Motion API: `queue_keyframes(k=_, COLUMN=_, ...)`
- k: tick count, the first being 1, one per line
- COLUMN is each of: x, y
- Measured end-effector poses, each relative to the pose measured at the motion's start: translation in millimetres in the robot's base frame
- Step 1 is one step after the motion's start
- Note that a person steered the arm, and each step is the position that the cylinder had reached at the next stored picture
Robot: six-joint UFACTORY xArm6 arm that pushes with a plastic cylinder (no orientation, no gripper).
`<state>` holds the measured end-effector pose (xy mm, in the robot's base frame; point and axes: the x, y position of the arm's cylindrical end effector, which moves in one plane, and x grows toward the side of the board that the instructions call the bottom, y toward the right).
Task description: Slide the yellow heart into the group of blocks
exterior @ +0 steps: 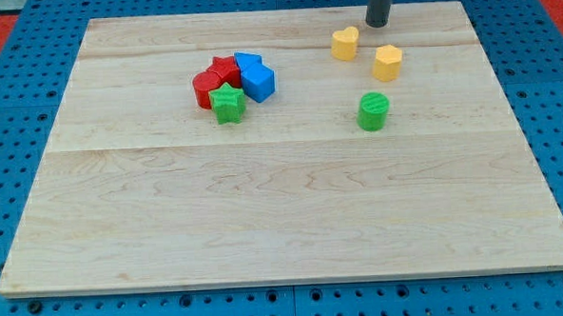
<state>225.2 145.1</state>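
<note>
No jaws are fitted. My tip (378, 24), probably just upper-right of the yellow heart (345, 43), should be driven leftward toward the cluster around the blue block (256, 80).

Only a short stretch of the arm shows: a straight, round rod, dark grey and smooth, with a faint lighter sheen down one side. My tip (378, 24) ends blunt and flat, no markings visible

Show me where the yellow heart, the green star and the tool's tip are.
yellow heart (345, 43), camera view, on its top face.
green star (228, 102), camera view, on its top face.
my tip (377, 23), camera view, at the rod's lower end, above-right of the heart.
</note>
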Motion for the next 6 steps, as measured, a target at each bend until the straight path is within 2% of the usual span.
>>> queue_keyframes(k=1, x=4.1, y=0.0)
queue_keyframes(k=6, x=84.1, y=-89.6)
